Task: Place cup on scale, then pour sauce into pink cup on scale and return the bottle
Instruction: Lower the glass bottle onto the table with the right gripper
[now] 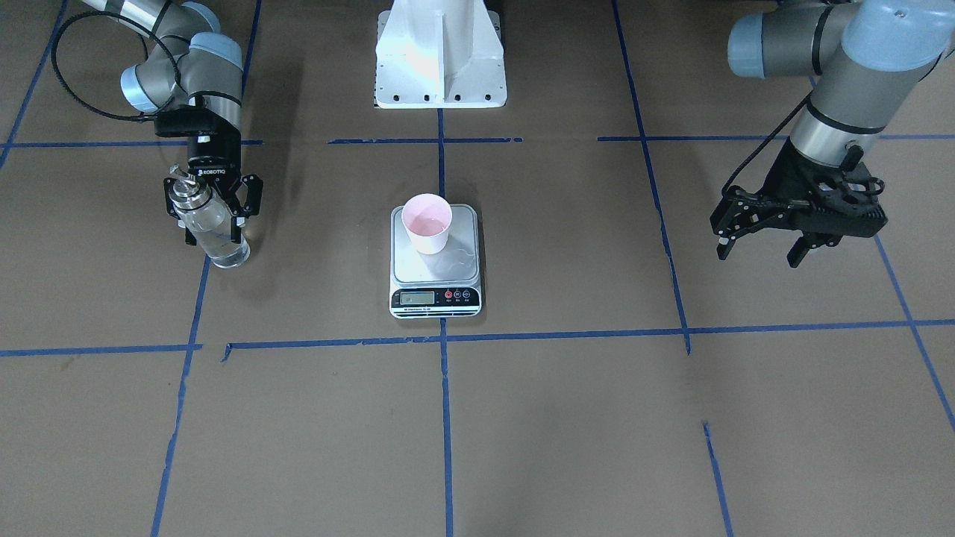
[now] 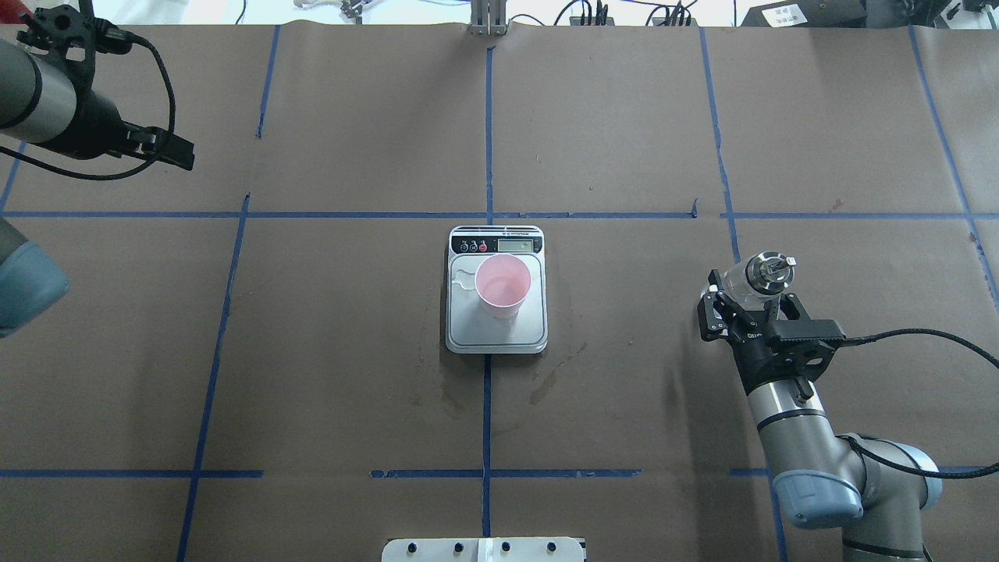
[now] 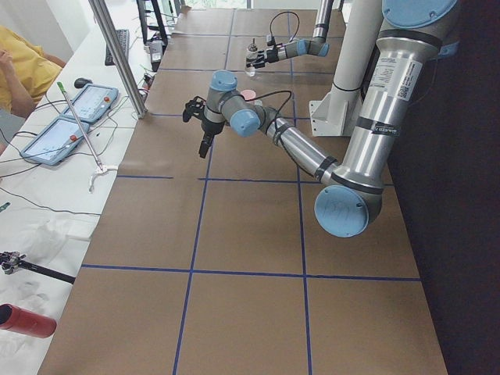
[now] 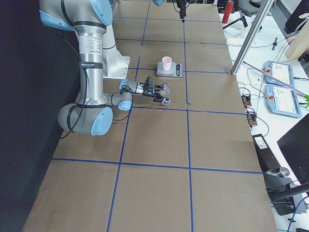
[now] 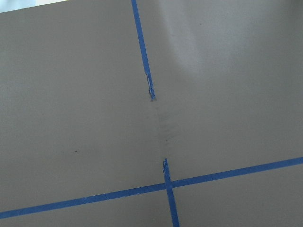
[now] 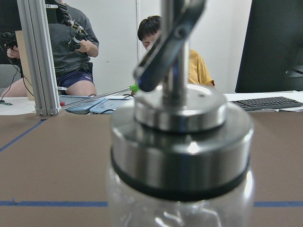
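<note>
The pink cup [image 1: 427,224] stands upright on the back part of the scale [image 1: 435,297], also in the overhead view, cup [image 2: 502,285] on scale [image 2: 468,332]. The clear glass bottle [image 1: 216,231] with its silver spout cap [image 2: 769,273] stands on the table at the robot's right, clear sauce [image 1: 224,247] in its lower part. My right gripper [image 1: 215,236] is level with the bottle, jaws closed on it. The cap fills the right wrist view [image 6: 180,142]. My left gripper [image 1: 755,252] is open and empty, high at the far left.
A thin wet patch [image 1: 459,257] lies on the scale platform beside the cup. Damp stains [image 2: 546,378] mark the brown paper near the scale. The white robot base [image 1: 440,67] stands behind the scale. An aluminium post [image 4: 251,38], tablets and operators are beyond the far table edge.
</note>
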